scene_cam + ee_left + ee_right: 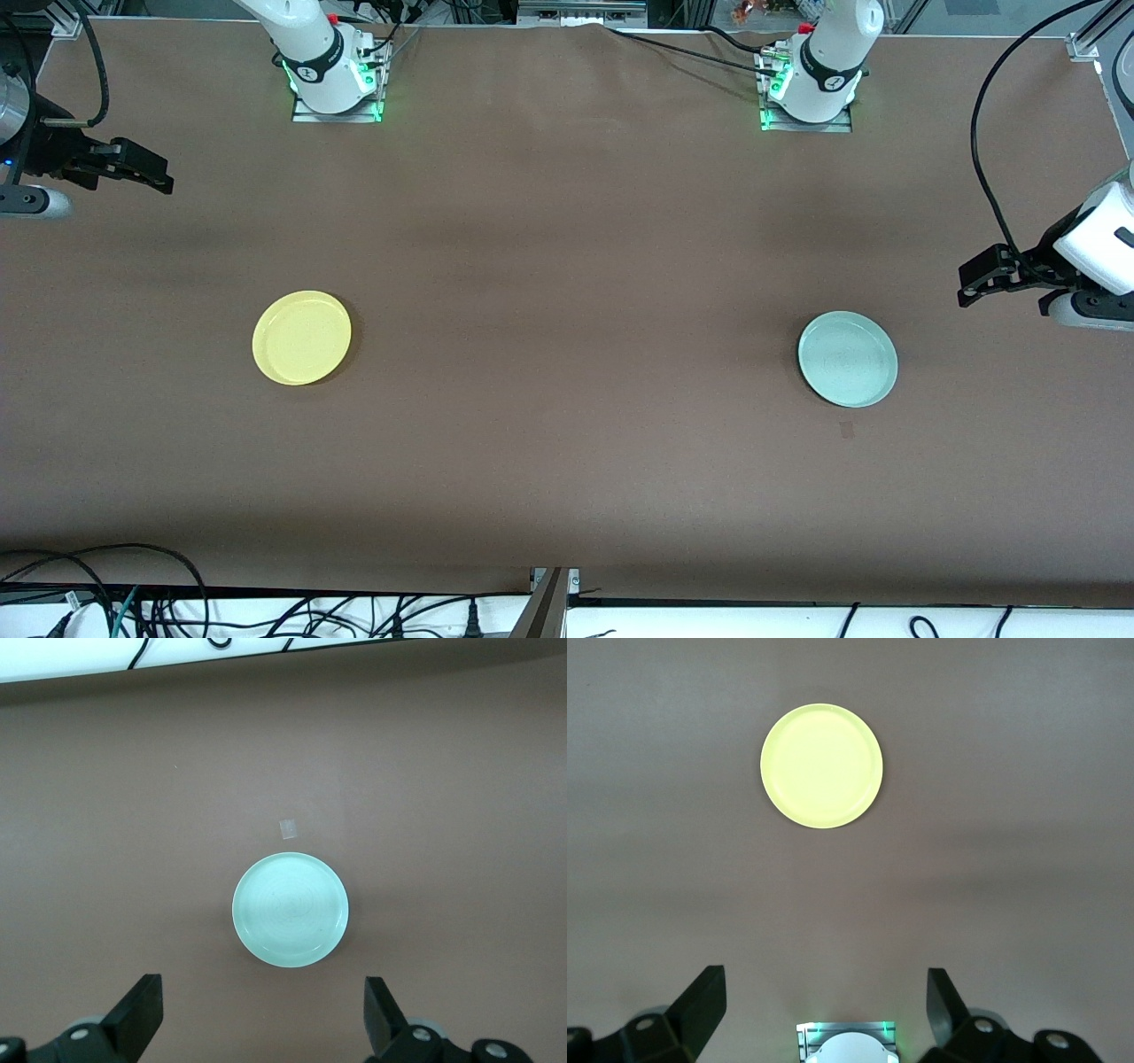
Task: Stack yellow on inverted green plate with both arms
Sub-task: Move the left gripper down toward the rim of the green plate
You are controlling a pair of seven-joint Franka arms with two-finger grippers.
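Yellow plate [301,338]: I see it flat on the brown table [567,266], toward the right arm's end, rim up, nothing on it.
Green plate [848,359]: I see it flat on the table toward the left arm's end, well apart from the yellow one and a shade nearer the front camera. My left wrist view shows faint rings on its upper face; I cannot tell from that which way up it lies.
Left gripper [966,292]: I have it up in the air at the table's edge on its own end, fingers [137,1017] spread wide, gripping nothing. It waits.
Right gripper [164,182]: likewise up in the air at its own end of the table, fingers [700,1005] spread wide, gripping nothing. It waits too.
Small patch [846,430]: a little square mark on the table, just beside the green plate on the side nearer the front camera.
Right arm base [849,1043]: shows in my right wrist view, green light lit.
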